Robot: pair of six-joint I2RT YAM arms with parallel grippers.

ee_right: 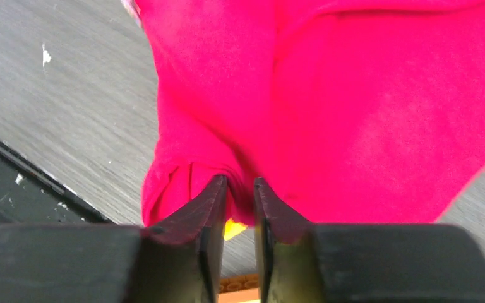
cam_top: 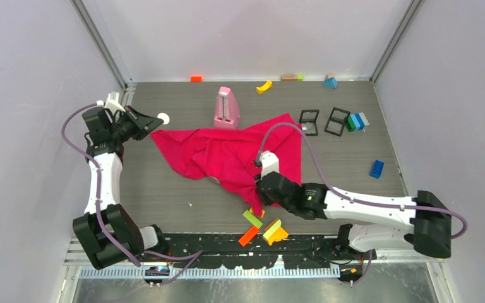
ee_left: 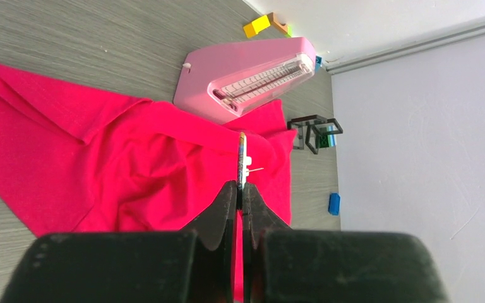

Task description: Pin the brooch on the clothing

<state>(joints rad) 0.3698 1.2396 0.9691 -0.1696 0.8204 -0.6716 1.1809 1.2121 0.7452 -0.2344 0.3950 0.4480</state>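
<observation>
The clothing (cam_top: 227, 154), a crimson-pink T-shirt, lies crumpled across the middle of the table. My left gripper (cam_top: 153, 122) hovers by the shirt's far left corner, shut on the brooch (cam_top: 163, 117), a small white round disc. In the left wrist view the brooch (ee_left: 242, 158) stands edge-on between the fingertips of that gripper (ee_left: 242, 186), its thin pin sticking out to the right, above the shirt (ee_left: 132, 164). My right gripper (cam_top: 260, 192) is at the shirt's near corner. In the right wrist view it (ee_right: 240, 186) is opening at a bunched fold of the shirt (ee_right: 353, 113).
A pink metronome (cam_top: 226, 108) stands just behind the shirt. Two black wire frames (cam_top: 323, 121) and stacked bricks (cam_top: 356, 120) sit at the back right, and a blue brick (cam_top: 376, 168) to the right. Green, orange and yellow bricks (cam_top: 262, 228) lie by the near edge under the right gripper.
</observation>
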